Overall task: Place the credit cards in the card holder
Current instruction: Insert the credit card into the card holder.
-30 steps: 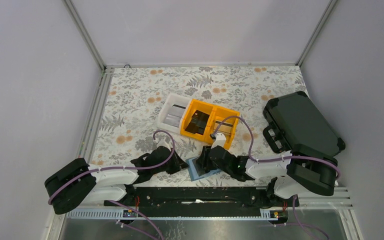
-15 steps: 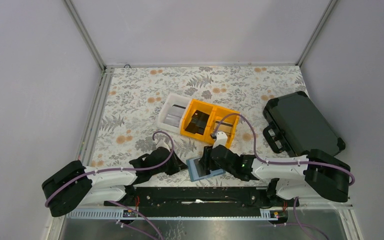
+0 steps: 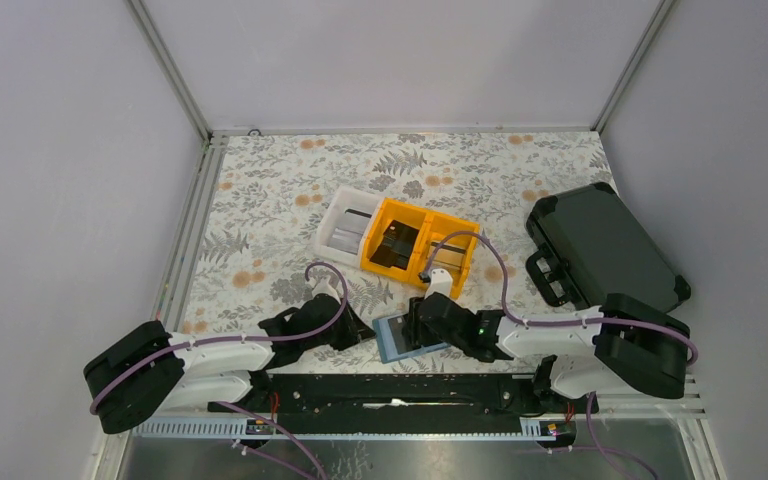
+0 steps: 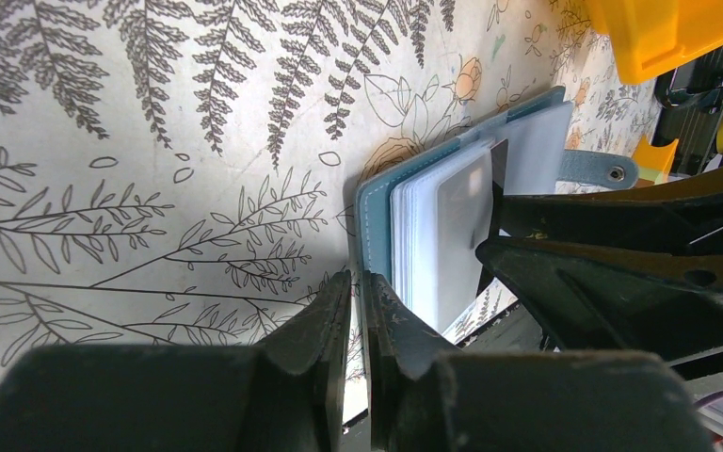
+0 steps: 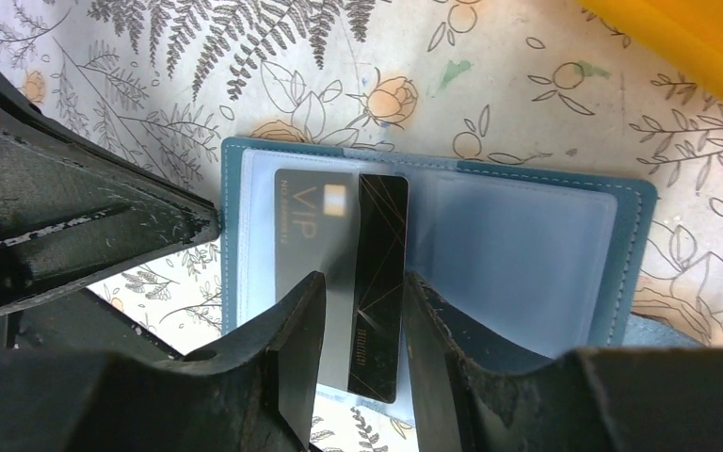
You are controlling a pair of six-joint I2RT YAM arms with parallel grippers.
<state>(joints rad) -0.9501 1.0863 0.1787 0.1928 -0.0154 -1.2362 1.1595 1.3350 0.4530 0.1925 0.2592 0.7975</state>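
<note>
The teal card holder [image 3: 397,342] lies open at the near table edge, its clear sleeves facing up [image 5: 527,254]. My left gripper [image 3: 365,334] is shut on the edge of the holder's cover [image 4: 377,217], seen in the left wrist view [image 4: 356,292]. My right gripper [image 3: 415,322] hovers open over the sleeves [image 5: 365,282]. A dark credit card [image 5: 381,282] lies between its fingers, its left part marked VIP under a clear sleeve and its right strip bare. More dark cards [image 3: 396,246] lie in the orange bin.
An orange double bin [image 3: 460,235] and a white bin [image 3: 332,222] holding a pale card stand just behind the holder. A large black hard case [image 3: 600,245] lies at the right. The arm rail runs along the near edge.
My right arm has shifted slightly over the holder, its rear links moving. The holder and my left gripper have stayed in place.
</note>
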